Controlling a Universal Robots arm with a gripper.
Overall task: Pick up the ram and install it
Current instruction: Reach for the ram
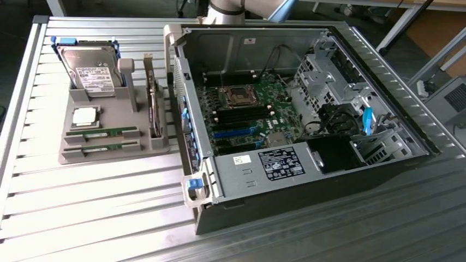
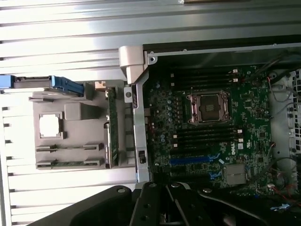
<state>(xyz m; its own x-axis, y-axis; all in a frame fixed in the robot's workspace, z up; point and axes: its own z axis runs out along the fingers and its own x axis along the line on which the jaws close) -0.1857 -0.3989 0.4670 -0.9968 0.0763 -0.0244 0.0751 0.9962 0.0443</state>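
**A:** Nearest item?
**B:** Gripper (image 2: pixel 169 205), dark linkage, jaws drawn fully together. It hangs above the holder and the case and touches neither.

**A:** Beneath everything?
**B:** Slatted metal table (image 1: pixel 109 218).

**A:** Next entry?
**B:** Open computer case (image 1: pixel 291 207), lying on its side. A labelled power supply (image 1: pixel 280 164) sits at its near end.

**A:** And on the exterior view's left?
**B:** Grey parts holder (image 1: pixel 69 158), just beside the case wall. Contents, front to back:
- near ram stick (image 1: pixel 102 147), green, standing on edge in its slot
- second ram stick (image 1: pixel 102 132), same kind, on edge in the slot just behind
- silver processor chip (image 1: pixel 85 115), in a square recess
- hard drive (image 1: pixel 93 73), propped up at the far end

A dark expansion card (image 1: pixel 154 109) stands on edge along the holder's side nearest the case.

**A:** So both sticks are in the holder?
**B:** Both, well apart from the gripper.

**A:** Inside the case?
**B:** Green motherboard (image 1: pixel 269 123), with black memory slots (image 1: pixel 237 115) beside the processor socket (image 1: pixel 238 95).

**A:** Farthest?
**B:** Pale arm base (image 1: pixel 226 8), behind the case's far wall.
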